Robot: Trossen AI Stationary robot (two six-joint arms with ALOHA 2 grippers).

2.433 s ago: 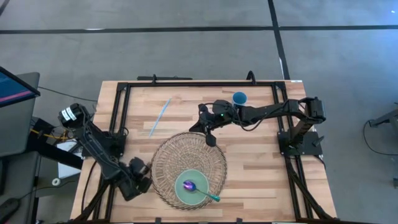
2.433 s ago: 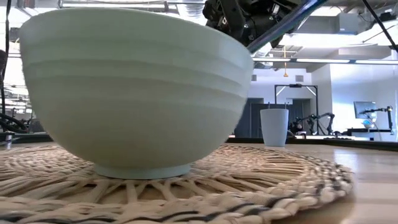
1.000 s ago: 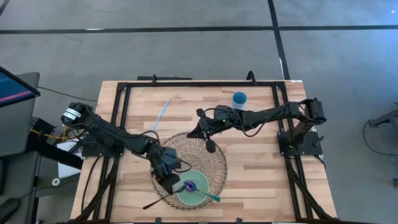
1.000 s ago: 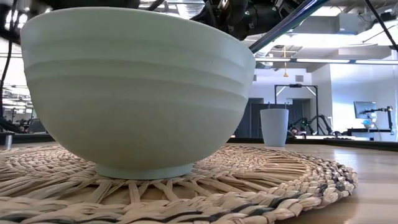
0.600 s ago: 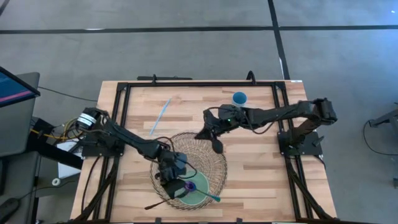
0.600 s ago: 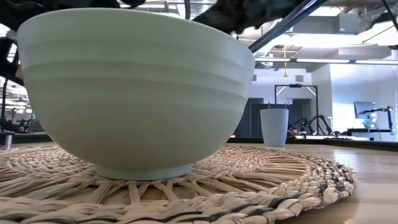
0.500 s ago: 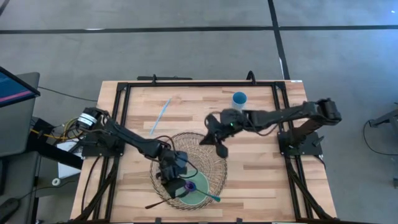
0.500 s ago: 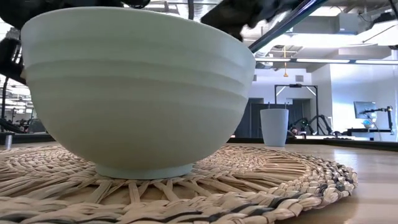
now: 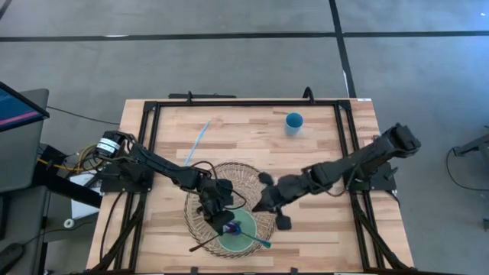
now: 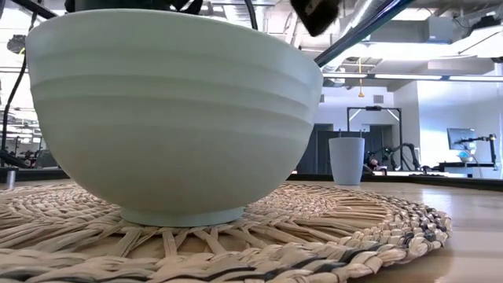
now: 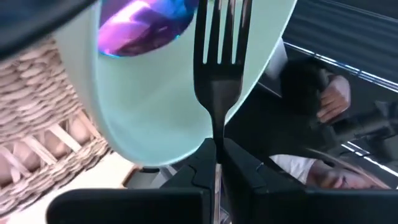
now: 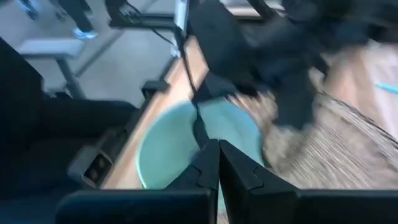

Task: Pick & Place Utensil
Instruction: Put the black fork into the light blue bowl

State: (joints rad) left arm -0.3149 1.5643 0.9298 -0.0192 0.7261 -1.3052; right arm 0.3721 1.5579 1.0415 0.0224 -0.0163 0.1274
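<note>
A pale green bowl [image 9: 246, 235] stands on a round woven mat [image 9: 200, 200] near the table's front edge. A spoon with a purple head [image 9: 233, 227] and a teal handle [image 9: 263, 243] lies in the bowl, its handle on the rim. My left gripper [image 9: 224, 221] is over the bowl's left rim, shut on a black fork [image 11: 217, 56]. My right gripper [image 9: 262, 205] hovers shut and empty over the mat's right part, just far-right of the bowl, which shows in its wrist view [image 12: 180, 149]. My left gripper pinches the fork's neck [image 11: 216, 134], just behind the tines, between its two fingers. The fork runs along the fingers. Its tines [image 11: 219, 31] reach over the bowl's inside beside the spoon's head, and its handle [image 9: 197, 246] sticks out behind toward the table's near left.
A blue cup [image 9: 294, 122] stands at the table's far right; it also shows in the low view [image 10: 346, 159]. A thin light-blue stick [image 9: 197, 143] lies on the wood left of centre. A black frame [image 9: 229, 102] rims the table.
My left gripper has carried the fork a little toward the table's right, over the bowl's rim. My right gripper has swung from the mat's far edge toward the table's near edge and now hovers beside the bowl's right side.
</note>
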